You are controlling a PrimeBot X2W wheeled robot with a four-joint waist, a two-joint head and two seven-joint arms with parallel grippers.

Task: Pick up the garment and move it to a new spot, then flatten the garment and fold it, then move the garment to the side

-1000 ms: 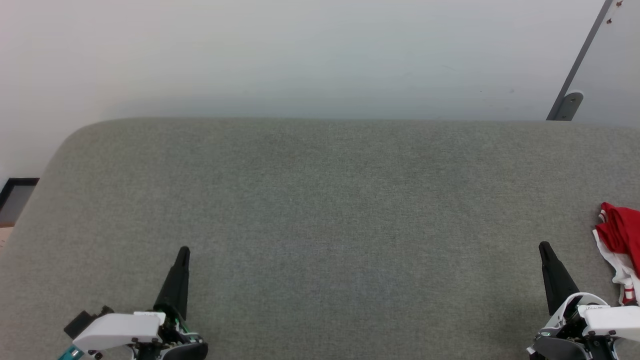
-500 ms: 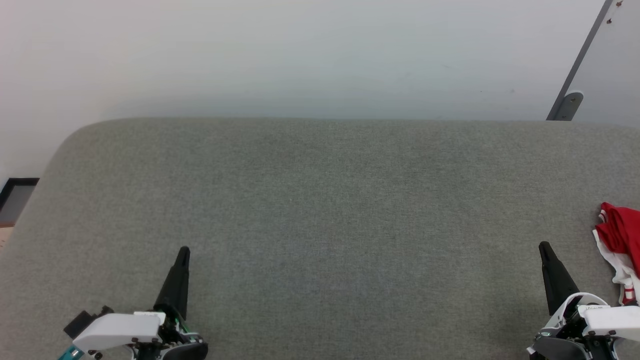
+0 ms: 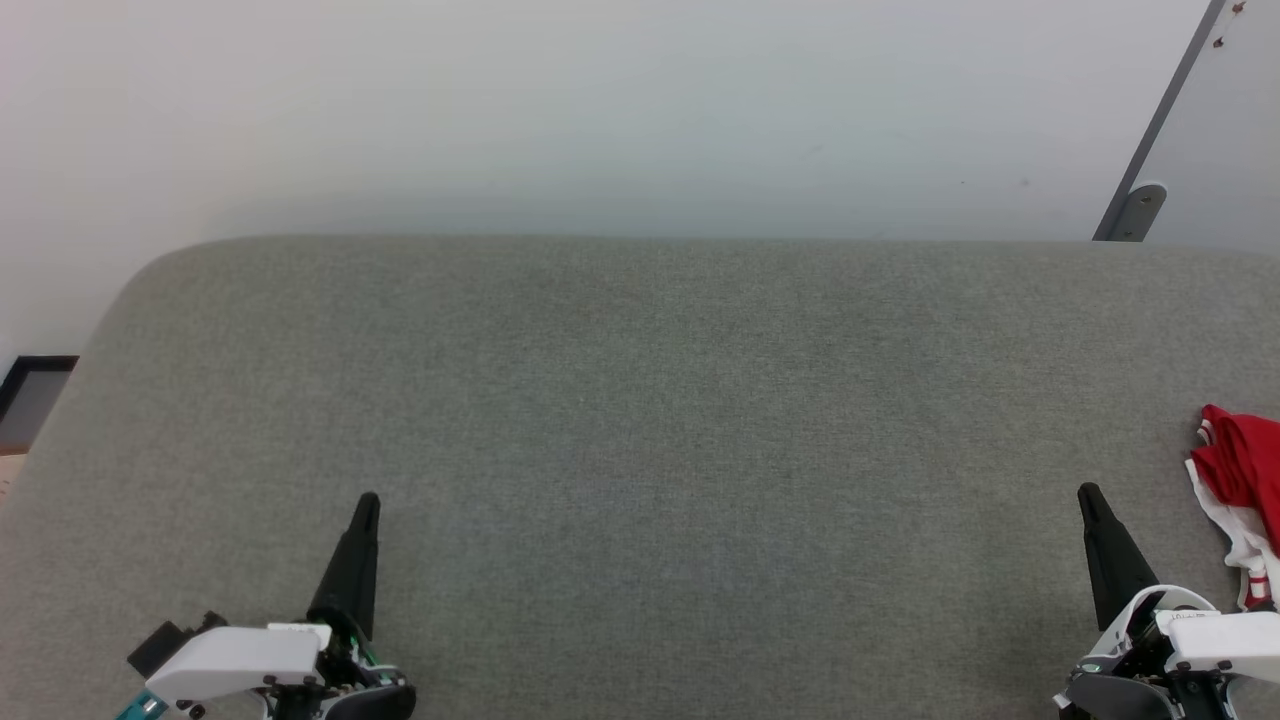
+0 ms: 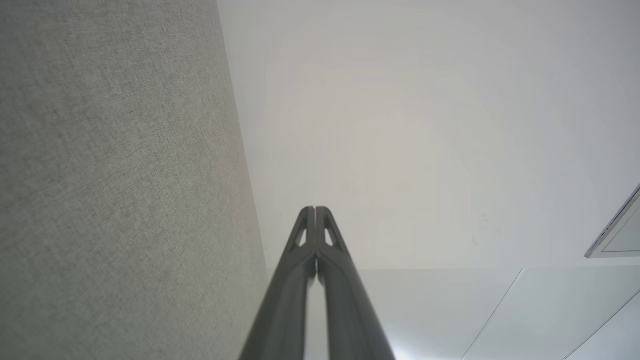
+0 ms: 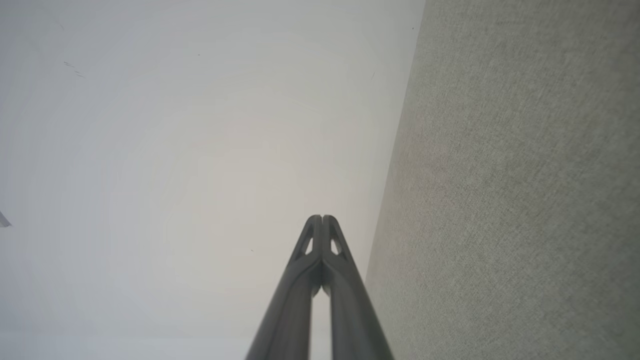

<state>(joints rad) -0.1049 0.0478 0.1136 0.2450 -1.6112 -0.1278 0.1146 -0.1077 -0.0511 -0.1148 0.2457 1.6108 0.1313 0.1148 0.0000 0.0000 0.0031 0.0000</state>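
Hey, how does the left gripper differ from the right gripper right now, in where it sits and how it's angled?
The left gripper sits at the lower left of the head view, far from the garment. The right gripper sits at the lower right, close beside the garment, its fingers clear of it. The left gripper's fingers lean toward the right, the right gripper's toward the left. Both are shut and empty, over the grey padded surface.

surface: grey fabric pad [image 3: 640,420] | on it: crumpled red-white garment [image 3: 1243,462], right edge
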